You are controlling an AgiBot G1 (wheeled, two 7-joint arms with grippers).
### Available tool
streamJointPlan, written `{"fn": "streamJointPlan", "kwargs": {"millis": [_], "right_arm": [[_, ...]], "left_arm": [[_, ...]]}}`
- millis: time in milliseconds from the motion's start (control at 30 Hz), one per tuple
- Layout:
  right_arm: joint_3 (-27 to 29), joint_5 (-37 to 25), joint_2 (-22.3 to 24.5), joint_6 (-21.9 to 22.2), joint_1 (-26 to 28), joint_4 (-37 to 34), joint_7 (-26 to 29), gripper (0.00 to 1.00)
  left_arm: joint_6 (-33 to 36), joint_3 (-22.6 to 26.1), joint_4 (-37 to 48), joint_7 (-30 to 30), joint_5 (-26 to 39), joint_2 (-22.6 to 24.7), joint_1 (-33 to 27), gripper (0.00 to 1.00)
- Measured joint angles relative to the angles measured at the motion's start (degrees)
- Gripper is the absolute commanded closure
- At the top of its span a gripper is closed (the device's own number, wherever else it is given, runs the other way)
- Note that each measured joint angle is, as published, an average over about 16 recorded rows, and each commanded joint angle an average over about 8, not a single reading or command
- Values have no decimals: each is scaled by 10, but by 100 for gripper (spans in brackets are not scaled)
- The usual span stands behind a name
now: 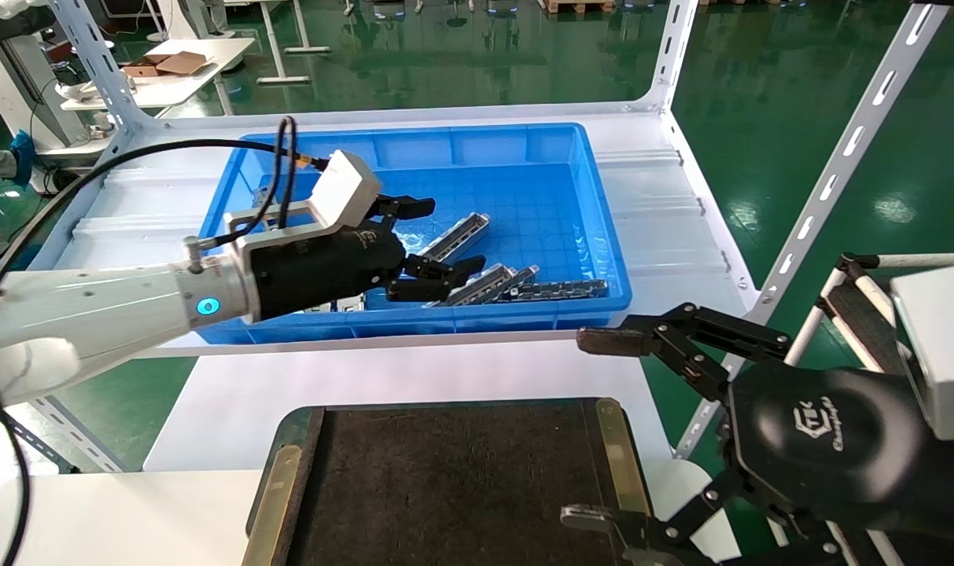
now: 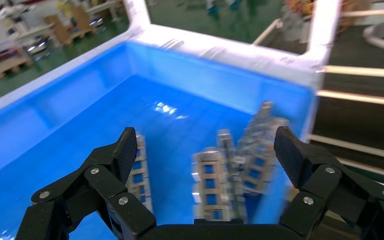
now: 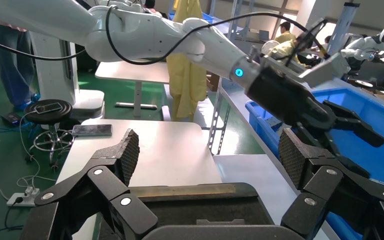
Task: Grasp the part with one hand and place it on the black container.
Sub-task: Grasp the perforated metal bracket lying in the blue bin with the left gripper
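The part (image 1: 458, 237) lies on the floor of the blue bin (image 1: 602, 236), slanted, between the spread fingers of the left tool (image 1: 429, 244). That tool is released: in the head view one finger (image 1: 404, 207) reaches over the part and the other (image 1: 437, 277) sits on the near side, and neither seems to touch it. In the left wrist view the two fingers stand wide apart with several slotted bars blurred between and beyond them, so which bar sits squarely in the gap is hard to tell there. Just beside the part, toward the bin's near wall, lie more bars (image 1: 488, 284) of the same kind and a dark chain-like strip (image 1: 559, 290).

The bin rests on a white shelf (image 1: 657, 196). Nearer the robot, on the white worktop (image 1: 209, 424), sits the black tray (image 1: 445, 479) with brass strips (image 1: 620, 452) along its sides; nothing lies on the part of it that shows. The right tool (image 1: 594, 428) hangs at the tray's right edge, also spread wide and holding nothing, apparently parked.

As a judgement, the task is at its start: the reach into the bin is made, but the grasp is not yet closed. Closing on one bar, lifting it clear of the bin wall, carrying it to the tray and letting go all remain.
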Motion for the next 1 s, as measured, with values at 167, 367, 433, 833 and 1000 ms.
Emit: {"fn": "streamJointPlan", "kwargs": {"millis": [167,367,433,833,1000], "right_arm": [[0,0,0,0,0,0,0,0],[0,0,0,0,0,0,0,15],[0,0,0,0,0,0,0,40],[-1,0,0,0,0,0,0,100],[-1,0,0,0,0,0,0,100]], "left_arm": [[-43,5,83,30,16,43,-26,0],[-88,5,167,60,24,85,-51,5],[-100,5,190,68,25,96,-57,28],[-144,5,264,92,14,127,-74,100],[-152,9,270,95,8,129,-71,100]]}}
